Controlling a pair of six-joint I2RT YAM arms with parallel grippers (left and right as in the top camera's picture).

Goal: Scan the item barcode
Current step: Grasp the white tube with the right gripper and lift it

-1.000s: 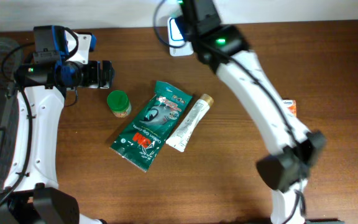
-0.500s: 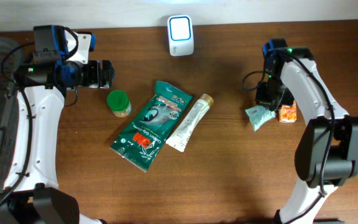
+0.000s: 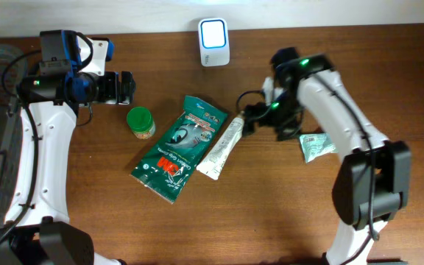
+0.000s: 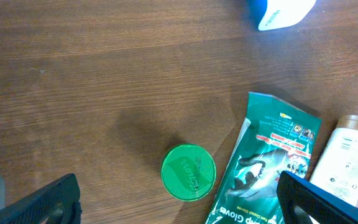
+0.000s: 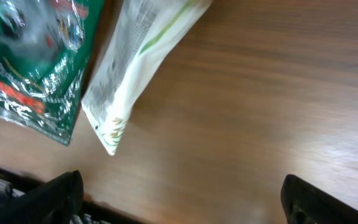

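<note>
Seemingly, the white tube [image 3: 224, 145] was judged light, soft and slippery, best taken across its middle; the right hand [image 3: 256, 116] was seen open and empty.

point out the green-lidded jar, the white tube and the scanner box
small jar with round green lid [image 3: 140, 120]: overhead view, centre of the lid
white squeeze tube with gold cap [image 3: 221, 147]: overhead view, middle of the body
white scanner box with lit screen [image 3: 213, 34]: overhead view, on the screen

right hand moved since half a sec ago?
Yes. The right hand went left, toward the tube, leaving the pale packet behind.
</note>
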